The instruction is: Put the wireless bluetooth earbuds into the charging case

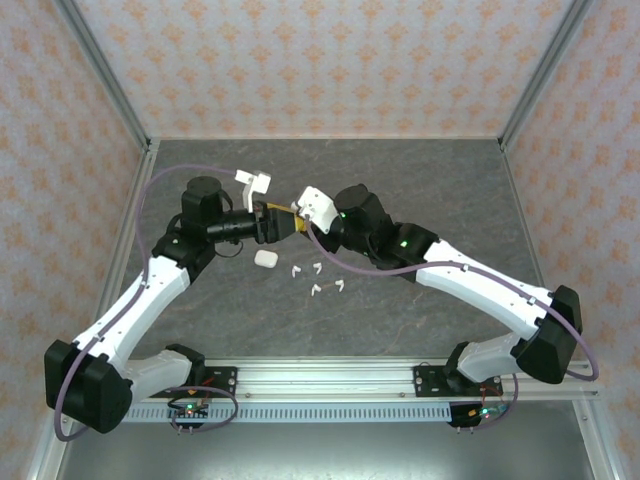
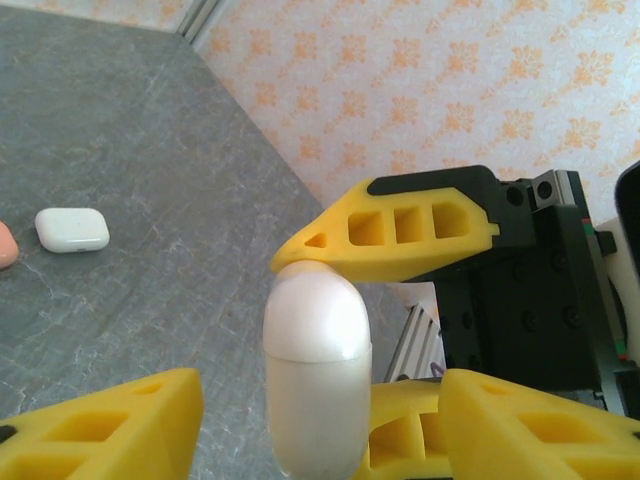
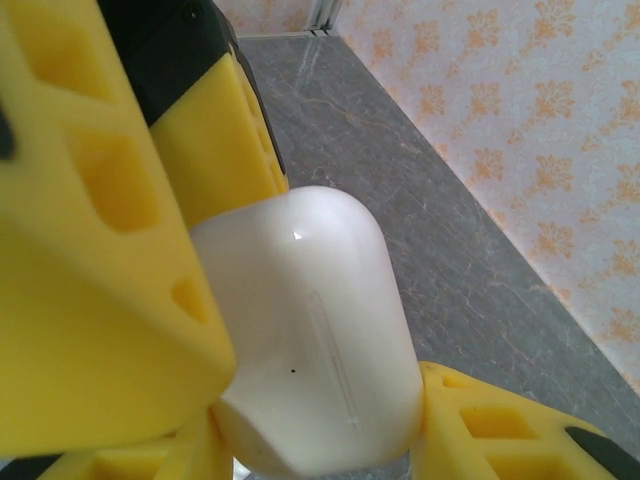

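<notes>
The charging case [image 2: 316,370] I'm working with is off the table, a white pebble standing upright in the lower middle of the left wrist view. Its lid seam is a tight line, so I judge that the case has not been opened. The earbuds [image 1: 317,267] lie loose on the table [image 1: 430,200]. I count four small white ones clustered just below the centre of the overhead frame, apart from the raised case. None sits in a case as far as I can see, so the whole job is left: open the lid, then fetch and seat the buds.

The right gripper [image 3: 325,375] has the case clamped. In its own view, one yellow finger presses the case's left flank and the other its lower right. The left gripper [image 2: 320,405] stands about half open astride the case. Bare table shows between its lower-left finger and the case wall, so it grips nothing. I take it to be lining up on the lid.

A second white case [image 1: 266,258] lies closed on the table, just left of the buds in the overhead frame. A coral-pink thing [image 2: 4,245] is cut off by the left edge of the left wrist view, and I can't tell what it is.
</notes>
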Robot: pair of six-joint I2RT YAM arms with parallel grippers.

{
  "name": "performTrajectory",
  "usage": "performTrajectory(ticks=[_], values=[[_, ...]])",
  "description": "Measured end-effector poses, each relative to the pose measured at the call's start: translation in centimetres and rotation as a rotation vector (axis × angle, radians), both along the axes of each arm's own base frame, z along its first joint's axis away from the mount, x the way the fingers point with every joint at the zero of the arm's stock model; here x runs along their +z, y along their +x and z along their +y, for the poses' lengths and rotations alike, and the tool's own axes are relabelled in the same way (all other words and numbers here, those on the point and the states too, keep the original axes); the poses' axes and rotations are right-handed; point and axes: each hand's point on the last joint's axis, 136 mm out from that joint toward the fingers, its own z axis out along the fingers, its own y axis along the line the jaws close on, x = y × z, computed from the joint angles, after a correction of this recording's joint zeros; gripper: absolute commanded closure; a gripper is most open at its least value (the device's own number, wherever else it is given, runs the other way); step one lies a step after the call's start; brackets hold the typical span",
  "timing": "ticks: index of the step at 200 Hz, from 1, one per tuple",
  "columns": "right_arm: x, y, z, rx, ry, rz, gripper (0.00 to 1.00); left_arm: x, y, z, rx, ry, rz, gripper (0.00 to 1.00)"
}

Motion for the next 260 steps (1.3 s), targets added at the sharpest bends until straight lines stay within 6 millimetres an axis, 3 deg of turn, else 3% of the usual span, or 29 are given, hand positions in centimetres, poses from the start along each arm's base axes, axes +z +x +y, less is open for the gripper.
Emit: performTrajectory(ticks=[55, 91, 133, 157, 174, 221, 260], values=[[-0.1, 0.3, 0.1, -0.005, -0.005, 0.001, 0.59, -0.3, 0.1, -0.7, -0.027, 0.019, 0.016, 0.68], [0.0, 0.4, 0.0, -0.011, -0.005, 0.001, 0.57, -0.4, 0.4, -0.7, -0.021, 0.030, 0.016, 0.76], [-0.1, 0.5, -0.3, -0.003, 0.009, 0.037, 0.31, -0.2, 0.3, -0.9, -0.031, 0.039, 0.002, 0.82], [-0.1, 0.6, -1.4, -0.003, 0.046, 0.101, 0.13, -0.4, 0.5, -0.9, -0.013, 0.058, -0.016, 0.88], [0.4, 0.0, -2.4, 0.014, 0.099, 0.133, 0.05, -0.5, 1.0, -0.7, 0.020, 0.079, -0.037, 0.90], [1.8, -2.0, -6.0, 0.012, 0.274, 0.231, 0.00, 0.4, 1.1, -1.2, 0.048, 0.088, -0.198, 0.94], [3.5, -2.5, -7.7, 0.004, 0.479, 0.273, 0.01, 3.4, -0.8, -3.0, 0.000, 0.074, -0.431, 1.00]])
